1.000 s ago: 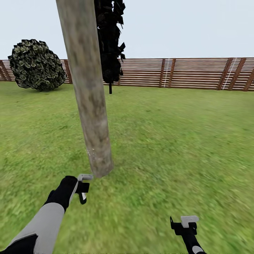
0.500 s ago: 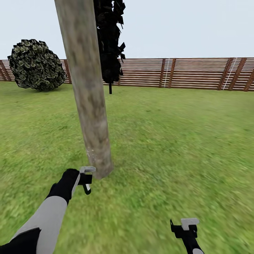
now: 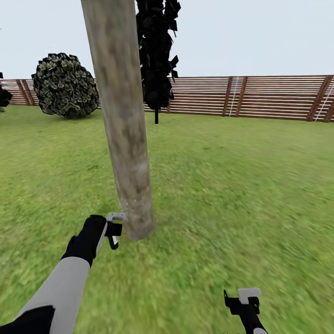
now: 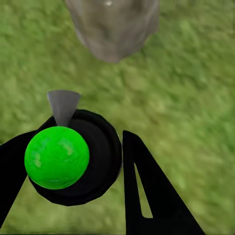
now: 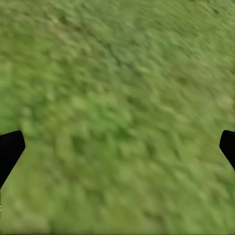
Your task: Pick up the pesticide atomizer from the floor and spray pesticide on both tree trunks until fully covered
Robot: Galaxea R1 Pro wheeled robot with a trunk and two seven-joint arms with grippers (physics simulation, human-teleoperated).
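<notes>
The robot's left gripper (image 3: 112, 230) was closed around a small black round-bodied atomizer with a bright green ball top (image 4: 57, 157) and a grey cone nozzle, held low and just beside the base of a thick, pale beige-grey mottled tree trunk (image 3: 126, 139). In the left wrist view the nozzle pointed toward the foot of that trunk (image 4: 113, 27), close but apart from it. The right gripper (image 3: 244, 300) hung open and empty over the green lawn (image 3: 241, 185), well to the right of the trunk, its dark fingertips (image 5: 10, 147) spread wide with nothing between them. Behind the trunk stood a black, jagged-leaved thin tree (image 3: 157, 55), a round dark shrub (image 3: 65, 86) to the trunk's left, and a brown horizontal-slat wooden fence (image 3: 269, 97) across the back. Judging by the scene, the pickup was done and the robot was placed to spray this first trunk; a few pale specks near its base could be spray, though that could not be told for sure. Most of the bark looked bare, and the second tree remained to be treated.
</notes>
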